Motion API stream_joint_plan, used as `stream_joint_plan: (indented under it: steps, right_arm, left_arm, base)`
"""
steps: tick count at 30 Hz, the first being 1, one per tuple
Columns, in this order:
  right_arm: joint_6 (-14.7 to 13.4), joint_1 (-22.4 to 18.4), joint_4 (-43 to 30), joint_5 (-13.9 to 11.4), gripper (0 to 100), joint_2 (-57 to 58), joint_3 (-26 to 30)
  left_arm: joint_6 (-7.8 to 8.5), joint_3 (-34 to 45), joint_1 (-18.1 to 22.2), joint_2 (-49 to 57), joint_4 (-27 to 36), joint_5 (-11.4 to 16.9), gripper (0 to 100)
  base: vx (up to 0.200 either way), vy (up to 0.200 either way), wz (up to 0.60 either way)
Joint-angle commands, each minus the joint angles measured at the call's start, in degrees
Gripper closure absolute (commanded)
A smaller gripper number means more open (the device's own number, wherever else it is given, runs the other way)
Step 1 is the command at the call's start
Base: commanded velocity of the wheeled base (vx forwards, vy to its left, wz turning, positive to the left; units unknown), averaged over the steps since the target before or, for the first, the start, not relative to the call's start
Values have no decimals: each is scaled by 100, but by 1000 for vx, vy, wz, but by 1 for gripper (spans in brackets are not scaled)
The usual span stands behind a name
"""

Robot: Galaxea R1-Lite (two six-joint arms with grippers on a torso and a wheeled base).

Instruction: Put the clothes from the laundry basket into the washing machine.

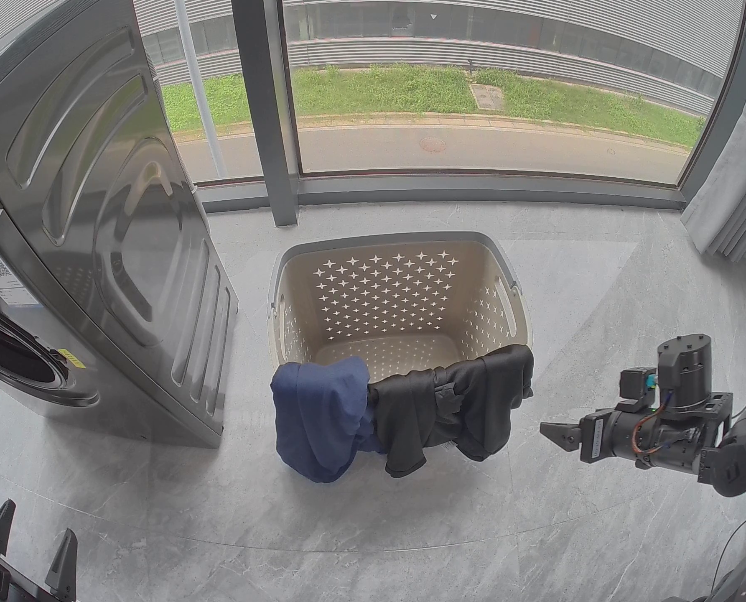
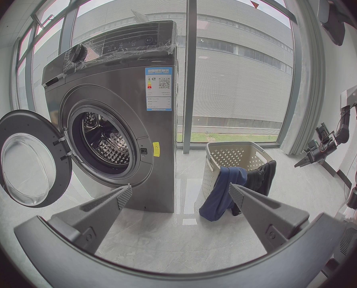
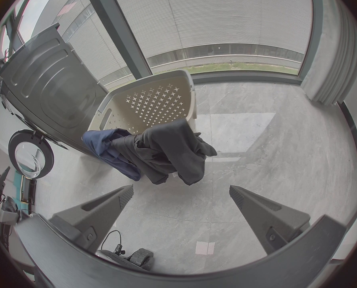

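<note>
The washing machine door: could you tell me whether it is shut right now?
No, the washing machine door stands swung wide open, and the drum shows behind it.

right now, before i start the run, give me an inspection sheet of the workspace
surface: grey marbled tile floor
job's things: beige perforated plastic laundry basket upright beside grey front-loading washing machine, its round door open; navy blue garment and black garment draped over the basket's near rim
clutter: small pale square patch on the floor
grippers: left gripper open, low near the machine; right gripper open, right of the basket; both hold nothing
cables: thin orange wire at the right wrist
surroundings: floor-to-ceiling window, grey curtain
</note>
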State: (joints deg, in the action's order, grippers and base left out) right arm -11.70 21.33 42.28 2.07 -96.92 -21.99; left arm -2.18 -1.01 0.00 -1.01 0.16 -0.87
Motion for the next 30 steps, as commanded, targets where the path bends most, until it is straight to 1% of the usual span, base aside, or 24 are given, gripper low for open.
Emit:
stream_joint_plan:
  steps: [1,5,10,17,18,21,30]
  right_arm:
    - [-69,231,35,4,0,-803,-464]
    - [-130,257,202,4,0,-1181,-815]
    - [-130,248,237,4,0,-1479,-1141]
    - [-130,205,237,4,0,-1875,-1492]
    - [-130,187,237,4,0,-2033,-1606]
    - [-130,187,237,-40,0,-2174,-1765]
    - [-166,222,246,-5,0,-2657,-2266]
  left_arm:
    - [-2,84,0,66,2,-1,0]
    - [-2,84,0,66,2,-1,0]
    - [-2,84,0,66,2,-1,0]
    - [-2,84,0,66,-7,-1,0]
    - [-2,84,0,66,2,-1,0]
    - [-2,84,0,66,2,-1,0]
    - [-2,84,0,66,2,-1,0]
  base:
    - [0,0,0]
    - [0,0,0]
    - [0,0,0]
    - [0,0,0]
    - [0,0,0]
    - [0,0,0]
    - [0,0,0]
